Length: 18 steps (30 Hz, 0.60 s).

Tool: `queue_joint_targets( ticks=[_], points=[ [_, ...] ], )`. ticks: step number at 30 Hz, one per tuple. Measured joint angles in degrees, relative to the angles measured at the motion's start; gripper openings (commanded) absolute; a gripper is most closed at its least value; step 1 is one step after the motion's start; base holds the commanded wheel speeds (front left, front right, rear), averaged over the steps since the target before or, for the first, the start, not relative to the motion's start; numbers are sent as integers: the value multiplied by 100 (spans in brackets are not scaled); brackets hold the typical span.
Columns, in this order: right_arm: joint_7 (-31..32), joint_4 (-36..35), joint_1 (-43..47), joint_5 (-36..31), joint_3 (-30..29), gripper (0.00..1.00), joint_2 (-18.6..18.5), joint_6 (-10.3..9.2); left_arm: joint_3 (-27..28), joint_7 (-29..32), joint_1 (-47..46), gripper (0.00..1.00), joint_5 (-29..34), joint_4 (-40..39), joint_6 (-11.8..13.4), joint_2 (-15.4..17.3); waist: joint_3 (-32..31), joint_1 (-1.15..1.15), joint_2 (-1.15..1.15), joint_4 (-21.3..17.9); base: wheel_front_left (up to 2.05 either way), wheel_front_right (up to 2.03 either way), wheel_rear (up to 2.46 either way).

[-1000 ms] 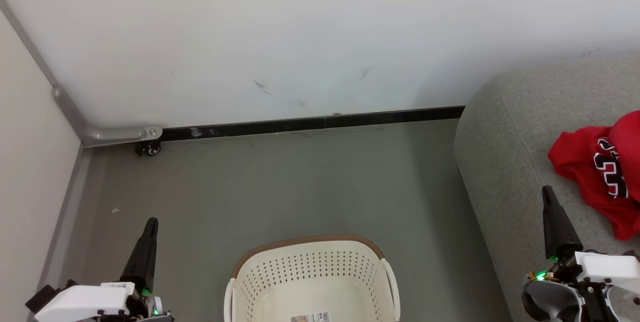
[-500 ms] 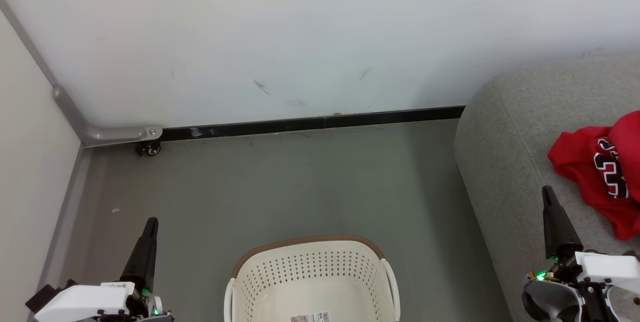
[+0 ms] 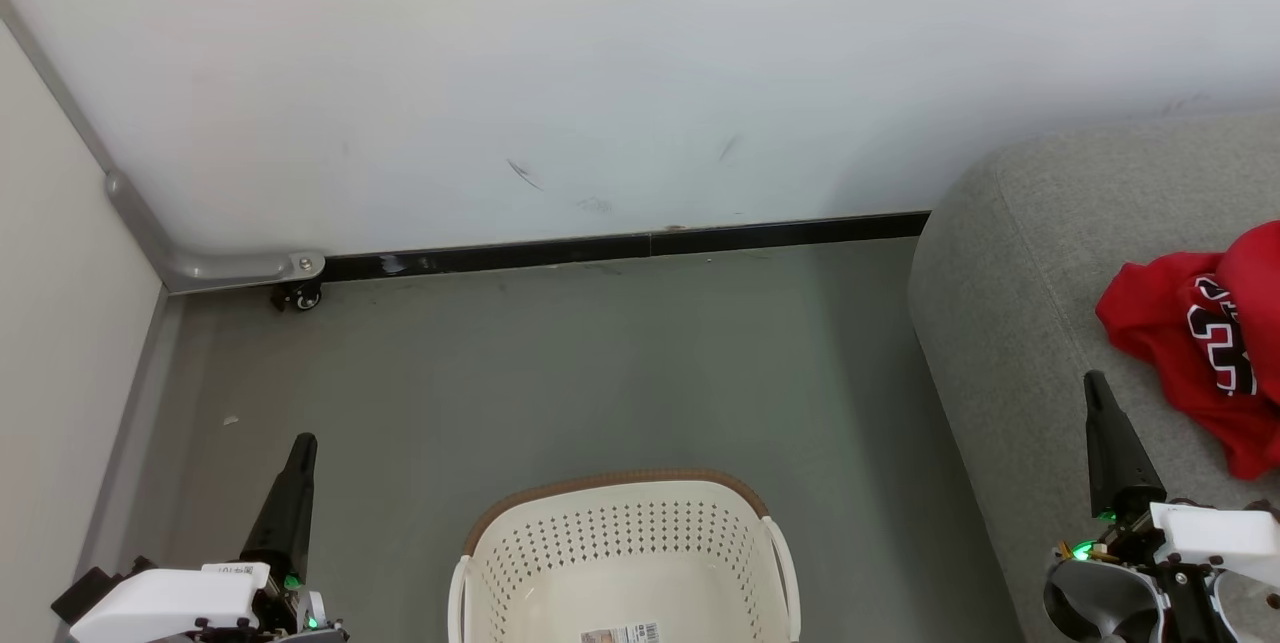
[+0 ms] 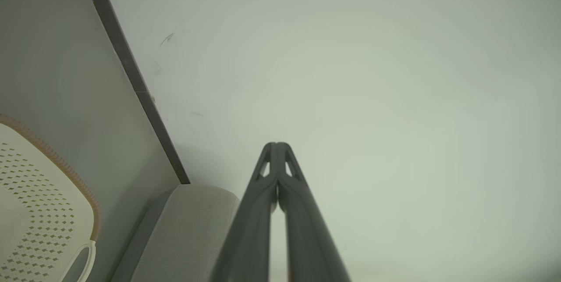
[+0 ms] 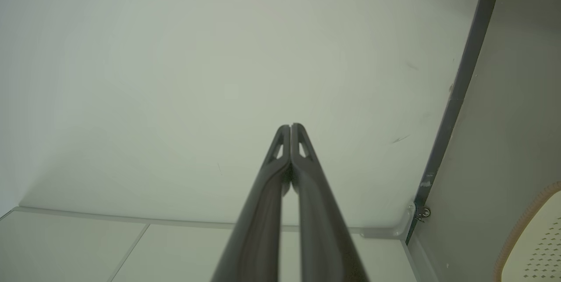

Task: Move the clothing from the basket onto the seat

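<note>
The red clothing (image 3: 1195, 348) with black-and-white numerals lies on the grey seat (image 3: 1010, 323) at the right edge of the head view. The cream basket (image 3: 620, 563) with a brown rim stands on the floor at the bottom centre; a paper label lies on its bare bottom. My left gripper (image 3: 303, 443) is shut at the lower left, to the left of the basket, holding nothing. My right gripper (image 3: 1095, 381) is shut over the seat's front part, just left of the clothing, holding nothing. The wrist views show the left gripper (image 4: 277, 145) and the right gripper (image 5: 290, 126) with their tips pressed together, aimed at the white wall.
A white wall (image 3: 600, 73) with a black baseboard (image 3: 620, 248) stands behind the grey floor (image 3: 560, 363). A pale panel (image 3: 60, 323) with a grey metal foot and a small caster (image 3: 298, 295) closes off the left. The basket's rim (image 4: 65, 170) and the seat's corner (image 4: 193, 225) show in the left wrist view.
</note>
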Motion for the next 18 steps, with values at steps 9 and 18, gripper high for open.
queue_joint_targets(
  ticks=[9, 18],
  points=[
    [0, 0, 0, 0, -2, 0, 0, 0, -1, -1, 0, 0, 0, -1, 0, 0, 0, 0, 0, 0, 0, 0, 0],
    [0, 0, 0, 0, -3, 0, 0, 0, -3, -1, 0, 0, 0, -2, 0, 0, 0, 0, 0, 0, 0, 0, 0]
  ],
)
